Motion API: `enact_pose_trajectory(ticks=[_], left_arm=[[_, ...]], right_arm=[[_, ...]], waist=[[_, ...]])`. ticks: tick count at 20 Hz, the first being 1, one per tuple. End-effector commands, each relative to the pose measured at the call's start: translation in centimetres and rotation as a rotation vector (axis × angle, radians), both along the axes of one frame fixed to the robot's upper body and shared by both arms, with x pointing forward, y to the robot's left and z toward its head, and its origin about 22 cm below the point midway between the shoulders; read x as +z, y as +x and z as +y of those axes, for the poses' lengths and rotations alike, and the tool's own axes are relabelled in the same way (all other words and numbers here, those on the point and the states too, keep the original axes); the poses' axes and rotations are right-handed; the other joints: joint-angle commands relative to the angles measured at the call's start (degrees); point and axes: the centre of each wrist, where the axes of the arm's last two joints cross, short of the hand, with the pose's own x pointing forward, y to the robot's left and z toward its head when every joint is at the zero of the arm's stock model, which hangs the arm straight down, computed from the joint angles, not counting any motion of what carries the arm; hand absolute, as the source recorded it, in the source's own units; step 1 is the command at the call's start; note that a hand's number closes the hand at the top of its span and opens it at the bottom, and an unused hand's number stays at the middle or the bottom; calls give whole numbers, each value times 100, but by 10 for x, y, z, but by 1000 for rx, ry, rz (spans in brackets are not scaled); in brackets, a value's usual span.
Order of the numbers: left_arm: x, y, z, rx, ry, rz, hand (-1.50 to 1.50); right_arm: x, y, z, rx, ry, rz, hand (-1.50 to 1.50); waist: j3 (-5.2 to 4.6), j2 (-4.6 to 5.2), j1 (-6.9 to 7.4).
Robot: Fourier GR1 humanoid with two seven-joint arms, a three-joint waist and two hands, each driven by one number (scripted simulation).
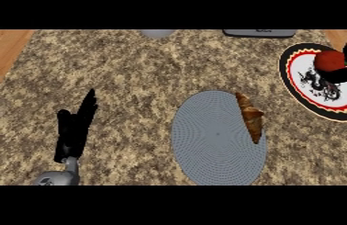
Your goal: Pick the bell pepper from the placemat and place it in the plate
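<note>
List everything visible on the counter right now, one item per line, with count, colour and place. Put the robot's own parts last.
placemat: one, blue-grey, oval, centre of the counter toward the near edge.
croissant: one, brown, lying along the placemat's right edge.
plate: one, white with a black and red rim and a dark drawing, far right, partly cut by the view's edge.
bell pepper: one, red, in the right hand over the plate's far side.
grey round object: one, top edge at centre, mostly cut off; cannot tell what it is.
dark grey flat object: one, top edge at right, mostly cut off.
counter: one, speckled brown stone, wood showing at both upper corners.
left hand: one, black on a grey forearm, lower left, fingers straight, resting.
right hand: one, black, far right over the plate, mostly cut off.
</note>
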Motion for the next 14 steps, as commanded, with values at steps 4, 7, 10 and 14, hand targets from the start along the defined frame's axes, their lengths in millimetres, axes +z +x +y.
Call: enact_pose_trajectory(ticks=[4, 7, 10, 14], left_arm=[[2, 3, -15, -11, -10, 3, 0], [-2, 3, -6, -25, -15, -5, 0], [0, 6, -17, -13, -14, -6, 0], [0, 5, -8, -5, -10, -4, 0]], right_arm=[[-25, -19, -26, 48, 88, 264, 150], [-22, -11, -18, 49, 71, 346, -150], [-27, -29, -39, 133, 97, 352, -150], [-21, -29, -42, 242, 197, 219, -150]], waist=[[12, 53, 84], [6, 38, 94], [17, 55, 91], [20, 43, 53]])
